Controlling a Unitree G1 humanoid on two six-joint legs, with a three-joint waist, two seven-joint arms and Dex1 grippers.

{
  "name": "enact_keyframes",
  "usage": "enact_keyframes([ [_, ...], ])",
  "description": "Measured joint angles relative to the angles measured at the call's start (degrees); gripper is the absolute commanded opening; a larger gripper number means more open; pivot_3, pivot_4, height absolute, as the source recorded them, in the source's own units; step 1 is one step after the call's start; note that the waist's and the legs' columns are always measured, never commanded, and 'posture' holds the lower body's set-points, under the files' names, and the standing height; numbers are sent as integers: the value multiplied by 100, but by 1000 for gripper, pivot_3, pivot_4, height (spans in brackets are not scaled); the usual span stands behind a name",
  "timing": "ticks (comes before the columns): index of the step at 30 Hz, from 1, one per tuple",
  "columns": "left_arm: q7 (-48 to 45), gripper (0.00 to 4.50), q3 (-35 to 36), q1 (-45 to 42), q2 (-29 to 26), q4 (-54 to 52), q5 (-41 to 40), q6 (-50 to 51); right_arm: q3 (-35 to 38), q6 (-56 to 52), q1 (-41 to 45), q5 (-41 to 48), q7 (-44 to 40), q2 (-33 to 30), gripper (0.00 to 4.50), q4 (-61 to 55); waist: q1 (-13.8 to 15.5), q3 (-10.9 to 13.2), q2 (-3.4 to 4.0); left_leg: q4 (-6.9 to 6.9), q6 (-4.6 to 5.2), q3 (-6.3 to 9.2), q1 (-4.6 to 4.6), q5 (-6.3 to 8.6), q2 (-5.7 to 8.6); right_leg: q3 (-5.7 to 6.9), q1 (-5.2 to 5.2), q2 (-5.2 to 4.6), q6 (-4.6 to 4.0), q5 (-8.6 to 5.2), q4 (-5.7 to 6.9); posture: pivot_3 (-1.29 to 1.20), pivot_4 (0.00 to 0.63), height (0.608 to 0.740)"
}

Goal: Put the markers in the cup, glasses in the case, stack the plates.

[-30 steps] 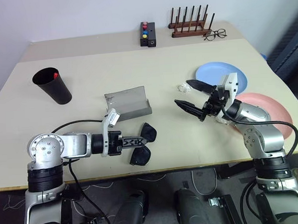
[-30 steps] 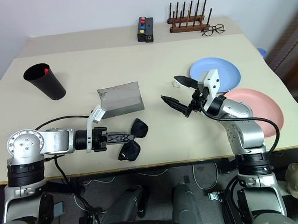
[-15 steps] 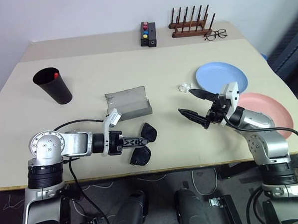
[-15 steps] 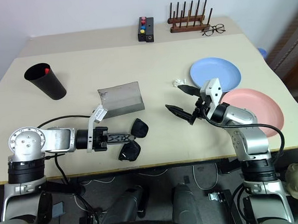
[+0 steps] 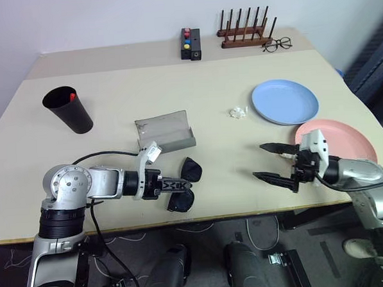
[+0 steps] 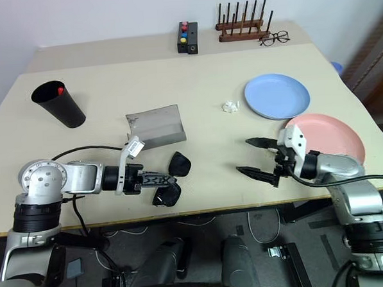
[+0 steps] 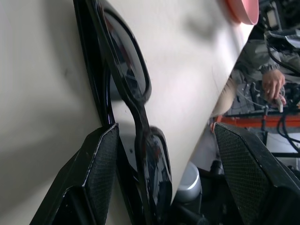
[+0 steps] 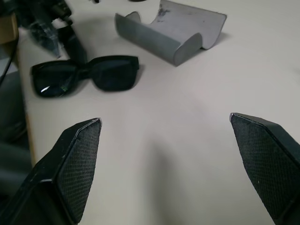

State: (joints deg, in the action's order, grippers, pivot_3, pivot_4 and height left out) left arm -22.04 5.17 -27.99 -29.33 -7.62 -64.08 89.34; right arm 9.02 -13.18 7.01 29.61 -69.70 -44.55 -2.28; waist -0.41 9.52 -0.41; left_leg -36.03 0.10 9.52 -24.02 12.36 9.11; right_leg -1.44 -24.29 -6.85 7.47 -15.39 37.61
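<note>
We note left pincer [image 5: 175,183] fingers apart astride glasses [image 5: 184,184] near worktop [image 5: 195,92] front edge, right pincer [image 5: 273,163] apart, empty.

Button box [image 5: 190,43], wooden rack [image 5: 245,30], wire-rimmed spectacles [image 5: 275,45], crumpled paper [image 5: 239,112]

On the bench [image 5: 208,85], the cup [image 5: 68,110] stands far left, the open case [image 5: 165,132] near the middle with the glasses [image 5: 183,184] in front of it, and two plates [image 5: 284,101] lie right.
</note>
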Motion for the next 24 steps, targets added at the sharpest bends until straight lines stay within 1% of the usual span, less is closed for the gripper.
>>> enact_keyframes([
  [3, -43, 3267, -12, -7, 37, 0, 110, -31, 135, 21, -151, 89, -299, -175, 4500, 0, 1, 0, 0, 0, 2, 0, 0, 1, 0, 0, 2, -1, 0, 0, -2, 0, 150, 740],
  [6, -64, 3267, -51, -8, 98, -5, 201, -73, 223, 21, -233, 146, -471, -200, 4500, 0, 2, 0, -1, -1, 3, -1, 0, 2, 0, 0, 4, -2, 0, 0, -4, 0, 150, 740],
  [12, -153, 3267, -284, -77, 127, -155, 492, -221, 244, -105, -209, 210, -377, -199, 4500, -264, 20, 0, -1, -2, 3, -1, 0, 2, 0, 0, 5, -5, 0, 0, -7, 0, 150, 740],
  [15, -165, 2447, -365, -100, 133, -170, 623, -274, 244, -172, -203, 228, -269, -195, 4500, -403, 55, 1, -1, -2, 4, -2, 0, 2, 0, 0, 5, -5, 0, 0, -8, 0, 150, 740],
  [19, -166, 459, -396, -99, 135, -169, 743, -273, 244, -233, -203, 255, -188, -193, 4500, -440, 116, 1, -2, -3, 4, -2, -1, 2, 0, 0, 6, -4, 0, 0, -10, 0, 150, 740],
  [20, -176, 24, -394, -99, 139, -169, 751, -274, 244, -249, -203, 262, -156, -189, 4500, -449, 129, 2, -3, -4, 4, -1, -1, 3, 0, 0, 7, -4, 0, 0, -11, 0, 150, 740],
  [24, -266, 24, -377, -114, 193, -208, 783, -284, 243, -276, -200, 265, -89, -174, 4500, -538, 123, 2, -4, -6, 5, 0, -1, 3, -1, 1, 12, -3, 1, 0, -16, 0, 150, 740],
])
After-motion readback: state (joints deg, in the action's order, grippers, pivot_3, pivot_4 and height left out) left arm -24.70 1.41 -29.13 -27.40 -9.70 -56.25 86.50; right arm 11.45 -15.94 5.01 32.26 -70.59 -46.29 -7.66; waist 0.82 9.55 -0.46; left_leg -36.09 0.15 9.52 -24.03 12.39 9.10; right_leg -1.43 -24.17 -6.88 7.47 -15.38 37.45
